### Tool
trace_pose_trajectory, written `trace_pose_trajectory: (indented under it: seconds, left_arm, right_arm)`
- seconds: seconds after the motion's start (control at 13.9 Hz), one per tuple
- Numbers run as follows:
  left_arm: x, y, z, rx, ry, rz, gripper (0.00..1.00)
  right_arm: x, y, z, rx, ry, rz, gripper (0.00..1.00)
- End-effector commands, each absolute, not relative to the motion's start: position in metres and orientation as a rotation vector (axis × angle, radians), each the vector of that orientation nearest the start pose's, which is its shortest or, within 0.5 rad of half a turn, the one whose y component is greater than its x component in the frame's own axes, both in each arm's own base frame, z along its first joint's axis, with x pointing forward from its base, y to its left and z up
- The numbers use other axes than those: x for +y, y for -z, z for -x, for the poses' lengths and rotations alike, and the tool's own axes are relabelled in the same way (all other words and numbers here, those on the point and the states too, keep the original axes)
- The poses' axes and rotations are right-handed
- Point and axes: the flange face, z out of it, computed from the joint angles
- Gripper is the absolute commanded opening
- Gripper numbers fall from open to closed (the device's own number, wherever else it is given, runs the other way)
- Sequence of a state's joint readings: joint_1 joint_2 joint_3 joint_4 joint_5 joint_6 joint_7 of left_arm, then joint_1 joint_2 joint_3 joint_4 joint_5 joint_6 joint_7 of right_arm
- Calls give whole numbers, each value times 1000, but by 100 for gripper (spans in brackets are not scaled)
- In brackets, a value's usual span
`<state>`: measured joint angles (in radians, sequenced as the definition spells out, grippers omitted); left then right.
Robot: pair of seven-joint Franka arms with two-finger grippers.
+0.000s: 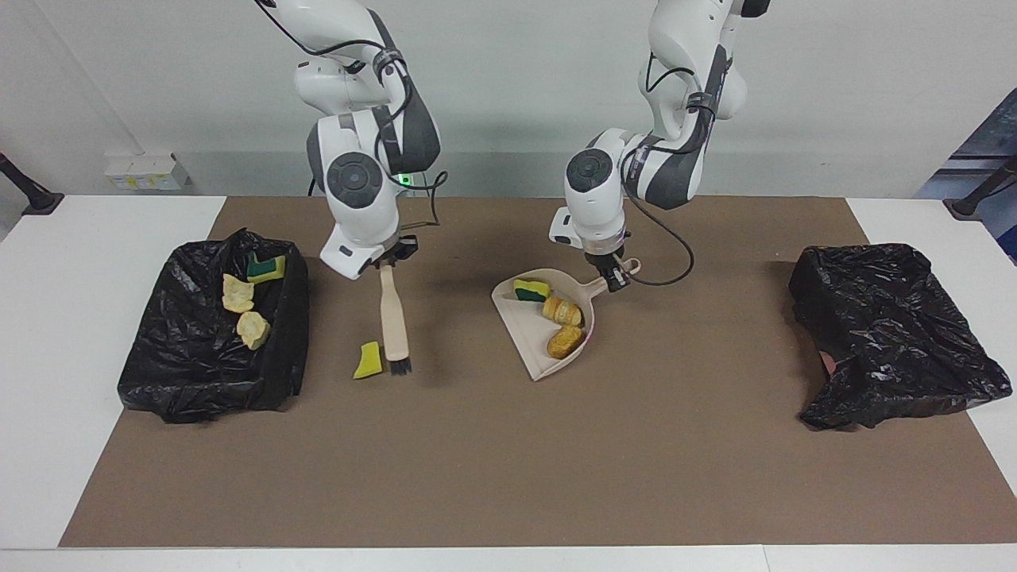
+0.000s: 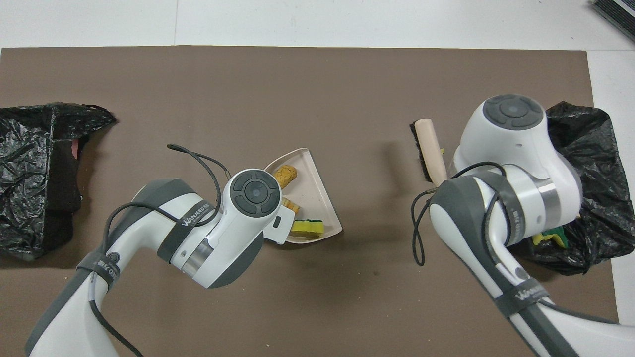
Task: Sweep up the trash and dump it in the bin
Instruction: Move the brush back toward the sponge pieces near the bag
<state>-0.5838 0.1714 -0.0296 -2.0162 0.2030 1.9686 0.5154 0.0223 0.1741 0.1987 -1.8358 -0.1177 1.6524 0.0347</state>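
The facing view looks from high across the table (image 1: pixel 48 334) toward the robots, taking in the whole brown mat (image 1: pixel 508 461) edge to edge and the wall. The overhead view looks steeply down from above the robots' end, closer, cropping the mat's near edge. Both share the mat's middle and both end bins (image 1: pixel 210 342) (image 1: pixel 890 334).

A brown mat (image 1: pixel 508 445) is covering the surface (image 1: pixel 48 334); a white socket box (image 1: pixel 147 171) is sitting against the wall.
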Motion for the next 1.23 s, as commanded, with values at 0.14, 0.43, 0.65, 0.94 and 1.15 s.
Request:
trace_pose_trajectory:
  seconds: [0.14, 0.43, 0.65, 0.94, 1.15]
  left_arm:
    - [-306, -352, -465, 1676, -283, 2401, 0]
    - [-305, -349, -464, 1681, -286, 2399, 0]
    - [-304, -347, -461, 1683, -286, 2398, 0]
    - [-304, -344, -460, 1685, -286, 2400, 0]
    - [-304, -343, -461, 1689, -270, 2405, 0]
  right_arm:
    - [38, -394, -584, -401, -545, 3287, 0]
    - [25, -357, -587, -384, -588, 3277, 0]
    - [39, -333, -573, -340, -637, 3264, 0]
    - [89, -320, -552, -352, -693, 3167, 0]
    - [145, -322, -541, -270, -674, 3095, 0]
